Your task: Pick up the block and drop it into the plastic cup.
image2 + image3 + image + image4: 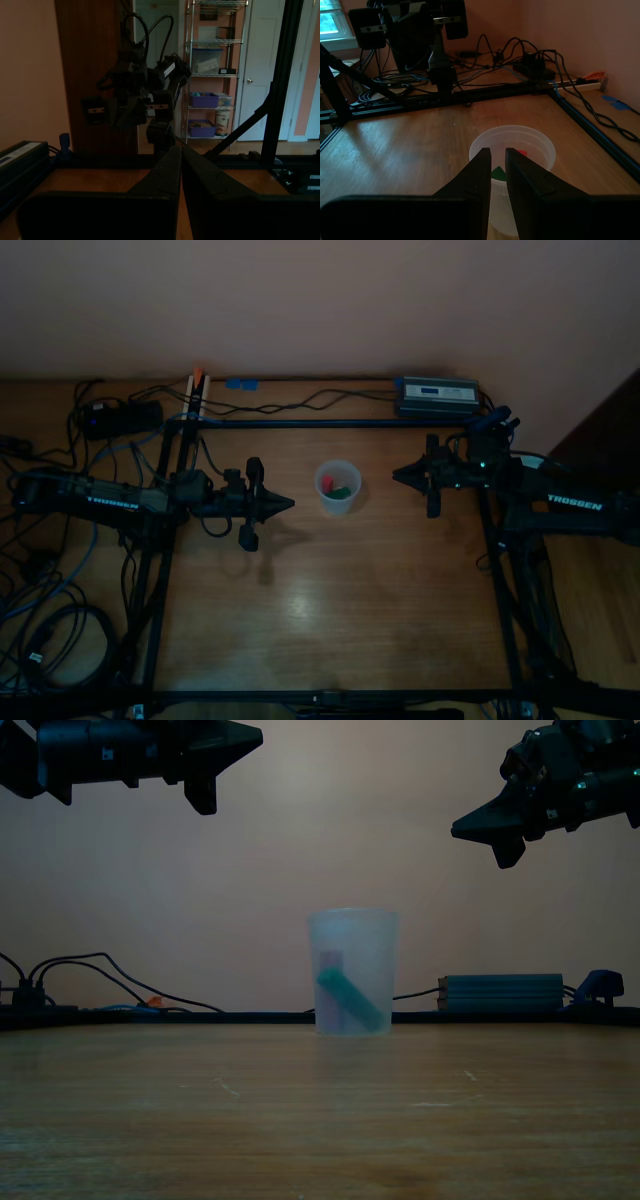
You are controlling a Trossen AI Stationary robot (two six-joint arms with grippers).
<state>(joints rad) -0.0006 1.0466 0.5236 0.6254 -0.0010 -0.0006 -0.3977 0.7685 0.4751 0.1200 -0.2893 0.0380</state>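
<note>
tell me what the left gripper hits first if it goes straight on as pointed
Probably the right gripper: the left gripper points level, above the plastic cup, and its wrist view shows that arm straight ahead. Depth is hard to judge.

dim overall, pinkish cast | glare patch on tabletop (pixel 300 605) in top view | wrist-view jaws blurred, near-silhouettes | exterior foreground soft
</note>
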